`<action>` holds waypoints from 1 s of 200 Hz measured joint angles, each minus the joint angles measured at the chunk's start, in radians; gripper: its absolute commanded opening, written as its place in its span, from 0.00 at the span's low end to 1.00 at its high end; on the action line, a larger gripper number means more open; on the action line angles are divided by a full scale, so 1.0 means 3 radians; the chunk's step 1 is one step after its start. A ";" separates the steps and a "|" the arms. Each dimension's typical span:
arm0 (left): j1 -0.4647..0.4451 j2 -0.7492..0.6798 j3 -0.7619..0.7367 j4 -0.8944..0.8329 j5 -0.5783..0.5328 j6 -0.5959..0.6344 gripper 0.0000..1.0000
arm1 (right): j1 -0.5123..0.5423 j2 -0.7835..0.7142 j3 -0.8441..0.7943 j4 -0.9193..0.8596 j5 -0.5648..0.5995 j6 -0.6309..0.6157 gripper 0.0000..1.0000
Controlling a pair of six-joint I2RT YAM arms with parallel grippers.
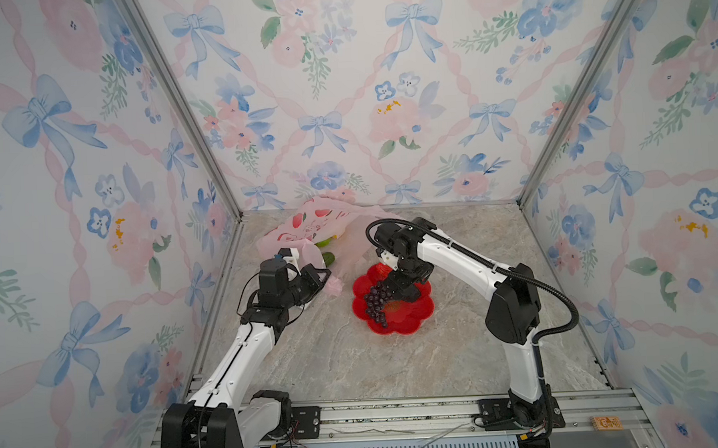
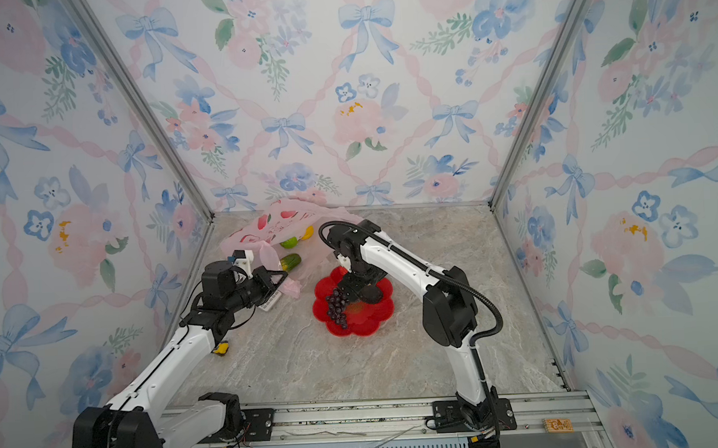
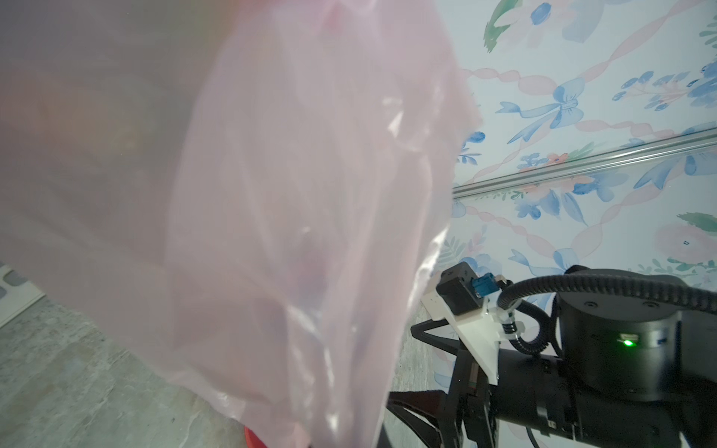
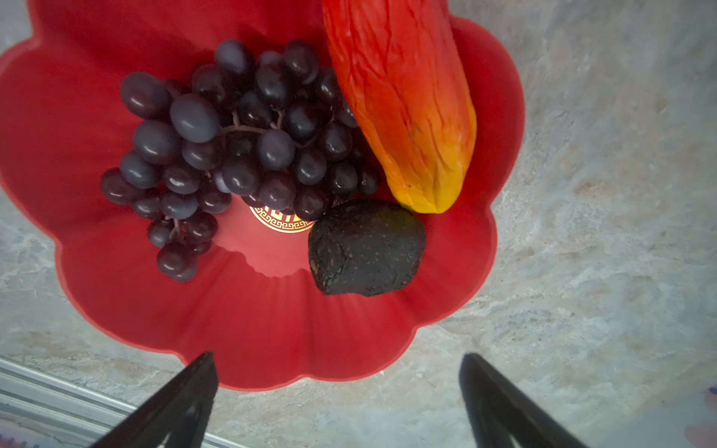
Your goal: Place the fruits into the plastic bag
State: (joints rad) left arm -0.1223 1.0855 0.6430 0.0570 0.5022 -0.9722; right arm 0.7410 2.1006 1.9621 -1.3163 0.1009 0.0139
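Where the right claw (image 4: 337, 358) hangs: jaws spread wide, empty, over the red plate (image 4: 271, 329).
Under that claw: grape bunch (image 4: 240, 143), red-yellow mango (image 4: 407, 108) and blackish oval (image 4: 364, 248), all on the plate.
Left claw (image 1: 325, 281): pinched tight on a bunched edge of the plastic bag (image 1: 307, 227).
Beyond the left claw: green cucumber piece (image 2: 290, 261), green round fruit (image 2: 288, 242) and yellow fruit (image 2: 308, 233) at the bag's mouth.

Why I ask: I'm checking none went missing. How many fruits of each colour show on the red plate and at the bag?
Dark purple: 1, grape bunch, on the red plate
Red-yellow: 1, mango, on the plate
Black: 1, black oval, on the plate
Green: 2, green round fruit and cucumber-like piece, at the plastic bag
Yellow: 1, yellow fruit, at the bag
Total: 6
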 measured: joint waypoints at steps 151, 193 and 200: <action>0.0018 0.0025 0.0014 -0.0011 0.0005 0.0000 0.00 | -0.0032 0.0285 -0.0033 0.0153 0.0017 -0.0023 0.90; 0.0018 0.0025 0.0027 -0.0013 0.0011 0.0000 0.00 | -0.0072 0.0333 -0.0141 0.0223 0.0001 -0.0020 0.89; 0.0018 0.0025 0.0027 -0.0013 0.0011 0.0000 0.00 | -0.0081 0.0336 -0.0158 0.0233 0.0000 -0.0020 0.88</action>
State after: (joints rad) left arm -0.1169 1.0931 0.6510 0.0532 0.5056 -0.9722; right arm 0.7166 2.2013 1.9148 -1.2465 0.1009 0.0078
